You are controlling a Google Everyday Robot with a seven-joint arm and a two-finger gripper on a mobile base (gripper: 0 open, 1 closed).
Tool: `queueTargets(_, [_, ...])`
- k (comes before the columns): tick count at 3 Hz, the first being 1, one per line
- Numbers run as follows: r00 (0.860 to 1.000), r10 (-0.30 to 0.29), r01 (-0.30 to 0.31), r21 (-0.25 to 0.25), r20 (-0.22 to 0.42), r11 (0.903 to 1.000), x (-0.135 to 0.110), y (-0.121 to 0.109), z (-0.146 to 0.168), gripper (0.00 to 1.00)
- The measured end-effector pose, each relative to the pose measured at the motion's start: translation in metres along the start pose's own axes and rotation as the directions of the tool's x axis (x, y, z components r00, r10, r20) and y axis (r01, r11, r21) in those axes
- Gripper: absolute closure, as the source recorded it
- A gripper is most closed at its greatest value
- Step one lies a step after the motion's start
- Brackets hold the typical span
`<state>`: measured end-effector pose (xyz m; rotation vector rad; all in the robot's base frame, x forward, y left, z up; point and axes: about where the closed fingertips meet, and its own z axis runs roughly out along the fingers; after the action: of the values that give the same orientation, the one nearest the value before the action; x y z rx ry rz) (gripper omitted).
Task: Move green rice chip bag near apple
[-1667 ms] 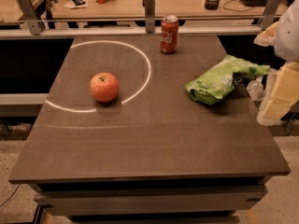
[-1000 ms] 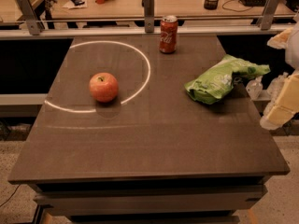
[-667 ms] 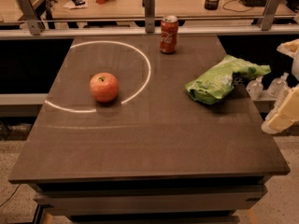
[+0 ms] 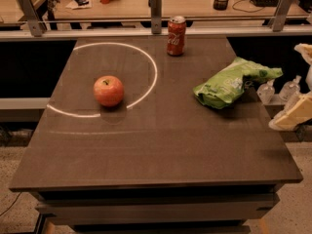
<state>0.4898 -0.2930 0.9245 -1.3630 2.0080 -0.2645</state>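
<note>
The green rice chip bag (image 4: 233, 83) lies on the right side of the dark table (image 4: 156, 150), its far end reaching over the right edge. The apple (image 4: 108, 90) stands on the left half, just inside a white ring of light (image 4: 152, 65). The two are far apart. My gripper (image 4: 293, 115) is at the frame's right edge, off the table's side, to the right of the bag and slightly nearer than it. It is partly cut off by the frame and touches nothing.
A red soda can (image 4: 176, 35) stands upright at the table's far edge. Behind it runs a metal rail with posts (image 4: 155, 5). Small clear bottles (image 4: 278, 90) sit beyond the table's right edge, near the gripper.
My gripper has drawn back to the right, away from the bag and further out of the frame. The bag, apple and can have not moved.
</note>
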Motion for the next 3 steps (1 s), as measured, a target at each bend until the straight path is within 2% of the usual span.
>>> queueTargets(1, [0.996, -0.02, 0.016, 0.047, 0.088, 0.9987, -0.005, -0.028, 0.018, 0.0])
queueTargets(2, [0.986, -0.016, 0.011, 0.032, 0.169, 0.9994, -0.01, -0.047, 0.043, 0.0])
queueTargets(3, [0.978, -0.008, 0.008, 0.002, 0.21, 1.0, -0.016, -0.054, 0.067, 0.0])
